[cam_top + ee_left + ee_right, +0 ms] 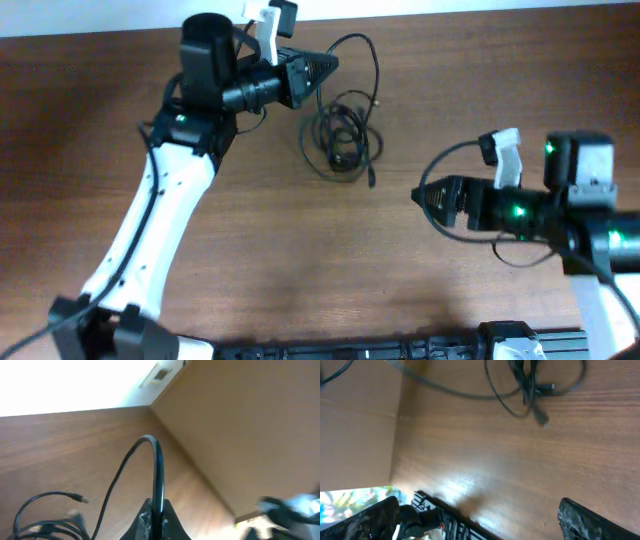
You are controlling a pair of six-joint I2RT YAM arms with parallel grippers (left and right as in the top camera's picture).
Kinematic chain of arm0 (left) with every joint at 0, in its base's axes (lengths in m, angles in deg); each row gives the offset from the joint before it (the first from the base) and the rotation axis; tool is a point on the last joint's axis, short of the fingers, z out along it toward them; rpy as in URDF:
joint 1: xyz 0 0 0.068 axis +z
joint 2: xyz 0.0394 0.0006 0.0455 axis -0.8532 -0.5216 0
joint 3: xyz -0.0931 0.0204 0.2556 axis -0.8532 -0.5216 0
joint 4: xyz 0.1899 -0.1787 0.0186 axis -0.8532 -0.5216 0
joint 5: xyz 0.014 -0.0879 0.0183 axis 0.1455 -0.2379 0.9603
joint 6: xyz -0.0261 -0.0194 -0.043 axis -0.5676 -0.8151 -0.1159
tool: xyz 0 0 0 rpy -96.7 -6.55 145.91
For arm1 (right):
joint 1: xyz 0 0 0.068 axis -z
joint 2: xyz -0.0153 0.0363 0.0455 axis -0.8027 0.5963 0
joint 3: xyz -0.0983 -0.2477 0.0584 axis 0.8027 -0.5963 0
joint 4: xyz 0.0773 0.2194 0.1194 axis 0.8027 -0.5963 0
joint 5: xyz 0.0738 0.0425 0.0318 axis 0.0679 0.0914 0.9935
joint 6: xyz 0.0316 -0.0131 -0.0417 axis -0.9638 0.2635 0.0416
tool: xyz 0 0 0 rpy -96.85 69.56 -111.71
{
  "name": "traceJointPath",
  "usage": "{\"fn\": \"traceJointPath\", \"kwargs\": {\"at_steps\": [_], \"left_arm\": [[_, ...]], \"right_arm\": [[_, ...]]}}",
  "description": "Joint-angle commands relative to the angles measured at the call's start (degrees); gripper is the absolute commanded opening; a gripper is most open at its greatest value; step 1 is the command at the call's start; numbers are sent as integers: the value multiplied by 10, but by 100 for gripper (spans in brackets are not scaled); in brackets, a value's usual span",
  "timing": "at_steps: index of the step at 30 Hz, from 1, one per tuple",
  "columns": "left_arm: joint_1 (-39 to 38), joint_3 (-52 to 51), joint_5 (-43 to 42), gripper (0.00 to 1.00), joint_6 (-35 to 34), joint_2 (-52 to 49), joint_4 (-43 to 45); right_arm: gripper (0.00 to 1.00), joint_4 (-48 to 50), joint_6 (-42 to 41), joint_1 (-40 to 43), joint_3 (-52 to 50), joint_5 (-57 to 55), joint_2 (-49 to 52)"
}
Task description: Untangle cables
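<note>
Black cables (341,137) in left end effector (334,66)

Left pincer (328,66) grips a loop of the tangled cables (341,136).

The cables (342,140) are thin black cords, heaped in a loose tangle of overlapping loops on the brown worktop (300,260), towards its far edge. Most of the heap lies flat, compact and roughly round. One cord (158,465) lifts off the heap in a tall arch and comes down pinched between the fingers of my left claw (157,512), which is closed tight on it. A small plug end (372,182) trails out at the heap's near side, lying free on the wood.
</note>
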Motion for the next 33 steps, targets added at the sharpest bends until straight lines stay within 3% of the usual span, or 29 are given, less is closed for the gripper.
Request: {"fn": "traceJointPath", "kwargs": {"at_steps": [1,4,7,8,11,14,18,21,22,24,30,33], "left_arm": [[2,7,-39,0,-97,52,25],[2,7,-94,0,-125,70,125],[2,7,-87,0,-197,73,268],[2,7,-78,0,-253,73,339],[2,7,-41,0,-351,73,455],[2,7,30,0,-424,73,508],[2,7,133,0,-485,73,634],[0,7,162,0,-520,73,659],[0,7,160,0,-519,73,658],[5,7,160,0,-518,73,649],[31,7,189,0,-512,73,575],[31,13,283,0,-512,74,638]], "right_arm": [[98,16,3,1,8,54,52],[98,16,3,0,8,54,107],[98,20,6,-17,8,53,151],[98,28,6,-31,8,53,164],[99,75,-9,-72,8,53,191],[99,153,-74,-113,8,27,212],[99,212,-101,-158,8,-21,236],[100,222,-181,-185,8,-194,261],[95,217,-194,-187,8,-235,266],[94,200,-226,-186,8,-303,275],[94,195,-216,-186,8,-284,275],[95,194,-216,-186,8,-288,276]]}}
